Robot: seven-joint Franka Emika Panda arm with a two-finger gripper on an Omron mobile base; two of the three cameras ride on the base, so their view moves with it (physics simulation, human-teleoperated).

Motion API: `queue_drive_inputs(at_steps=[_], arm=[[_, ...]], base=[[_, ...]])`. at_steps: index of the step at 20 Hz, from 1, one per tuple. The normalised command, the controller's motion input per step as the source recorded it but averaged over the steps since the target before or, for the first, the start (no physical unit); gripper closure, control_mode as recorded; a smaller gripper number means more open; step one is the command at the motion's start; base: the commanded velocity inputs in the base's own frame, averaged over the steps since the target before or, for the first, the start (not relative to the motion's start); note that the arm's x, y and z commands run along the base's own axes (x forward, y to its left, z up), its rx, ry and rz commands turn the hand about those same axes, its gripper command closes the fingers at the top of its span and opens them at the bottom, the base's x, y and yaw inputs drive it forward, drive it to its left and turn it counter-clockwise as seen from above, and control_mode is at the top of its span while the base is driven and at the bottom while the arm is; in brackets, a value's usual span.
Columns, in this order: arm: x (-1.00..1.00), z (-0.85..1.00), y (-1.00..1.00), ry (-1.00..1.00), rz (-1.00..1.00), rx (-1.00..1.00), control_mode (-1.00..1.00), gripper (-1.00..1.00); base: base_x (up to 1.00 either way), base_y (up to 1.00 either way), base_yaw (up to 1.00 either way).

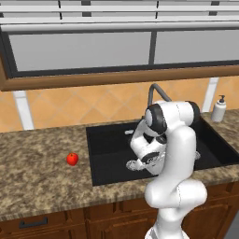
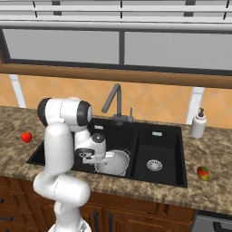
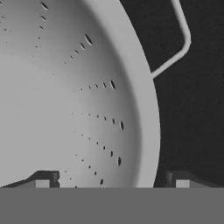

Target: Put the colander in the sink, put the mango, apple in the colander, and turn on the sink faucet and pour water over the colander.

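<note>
Reaching down into the larger basin of the black sink, the white arm has its gripper at the rim of the colander, which sits on the basin floor close to the divider with the smaller basin. In the hand view the two fingertips stand apart, one inside the perforated bowl and the other outside it over the black sink bottom, so the rim wall runs between them; whether either pad actually presses the metal cannot be told. A thin wire handle loops out from the colander's rim in that view. The apple lies on the granite counter to the left of the sink, well apart from it. The mango rests on the counter to the right of the smaller basin, near the front edge. The sink faucet rises behind the basins, and a white soap dispenser stands at the back right.
</note>
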Motion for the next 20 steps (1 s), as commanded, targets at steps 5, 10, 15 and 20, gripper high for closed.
queue_drive_inputs(at_steps=[5, 10, 15, 20], arm=[[-0.07, 0.48, 0.00, -0.21, -0.19, 0.00, -1.00, -1.00], [-0.27, 0.87, 0.18, -0.23, -0.13, 0.00, -1.00, -1.00], [-0.27, 1.00, 0.42, -0.12, -0.14, 0.00, -1.00, -1.00], [0.02, 1.00, 0.27, 0.00, -0.04, 0.01, -1.00, -1.00]], base=[[0.00, 0.00, 0.00], [0.00, 0.00, 0.00], [0.00, 0.00, 0.00], [0.00, 0.00, 0.00]])
